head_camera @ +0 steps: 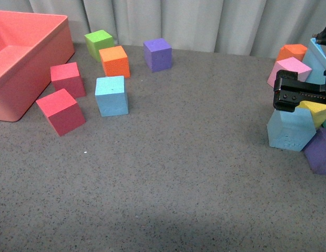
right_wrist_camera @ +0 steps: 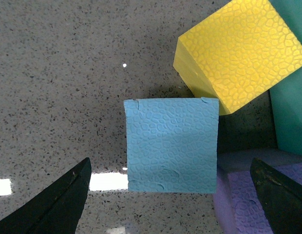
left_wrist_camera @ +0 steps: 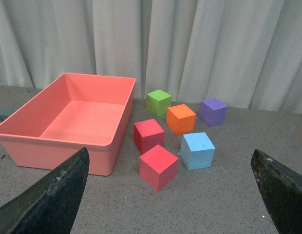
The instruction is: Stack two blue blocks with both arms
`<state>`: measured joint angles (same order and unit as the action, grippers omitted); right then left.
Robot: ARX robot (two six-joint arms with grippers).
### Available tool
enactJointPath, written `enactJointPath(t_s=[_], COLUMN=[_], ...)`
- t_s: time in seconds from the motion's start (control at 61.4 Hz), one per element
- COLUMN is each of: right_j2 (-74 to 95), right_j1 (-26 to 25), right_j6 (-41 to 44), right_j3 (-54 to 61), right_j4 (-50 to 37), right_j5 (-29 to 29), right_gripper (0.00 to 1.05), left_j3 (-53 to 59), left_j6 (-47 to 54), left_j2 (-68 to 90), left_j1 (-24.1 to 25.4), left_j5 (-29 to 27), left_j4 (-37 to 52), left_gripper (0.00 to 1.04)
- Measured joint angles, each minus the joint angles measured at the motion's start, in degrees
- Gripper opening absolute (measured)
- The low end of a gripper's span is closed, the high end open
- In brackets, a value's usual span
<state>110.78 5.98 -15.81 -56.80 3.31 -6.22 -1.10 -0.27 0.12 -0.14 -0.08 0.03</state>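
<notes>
Closest, the right gripper (right_wrist_camera: 169, 165) hangs with black fingers spread wide, only their tips in frame, over the dented blue block (right_wrist_camera: 171, 144), its foam face pebbled; that block lies on the speckled grey table (head_camera: 168, 199) just beside a yellow cube (right_wrist_camera: 238, 53) and a purple cube (right_wrist_camera: 248, 200), in a pile cut off at the frame edge; the left gripper (left_wrist_camera: 169, 153) is likewise spread, holding nothing; farther left the smooth blue block (head_camera: 111, 95) sits upright near a red cube (head_camera: 62, 111) and a coral bin (head_camera: 26, 79).
</notes>
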Motion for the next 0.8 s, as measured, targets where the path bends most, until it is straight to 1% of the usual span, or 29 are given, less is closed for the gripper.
enactJointPath(t_s=[0.7, 0.717, 0.798], right_j2=[9.90, 10.05, 11.45], right_j1=[-0.42, -0.42, -0.42], right_j6=[-0.70, -0.72, -0.72], right_j3=[-7.13, -7.30, -8.90], right_j4=[1.11, 1.29, 2.62], right_j5=[-0.37, -0.42, -1.01], right_gripper=[0.95, 0.94, 0.77], left_j3=[0.00, 0.00, 0.00], left_j6=[0.00, 0.00, 0.00], left_j2=[0.00, 0.00, 0.00], left_j1=[0.00, 0.00, 0.00], left_j5=[0.00, 0.00, 0.00], left_j4=[0.00, 0.00, 0.00], left_gripper=[0.98, 0.98, 0.98])
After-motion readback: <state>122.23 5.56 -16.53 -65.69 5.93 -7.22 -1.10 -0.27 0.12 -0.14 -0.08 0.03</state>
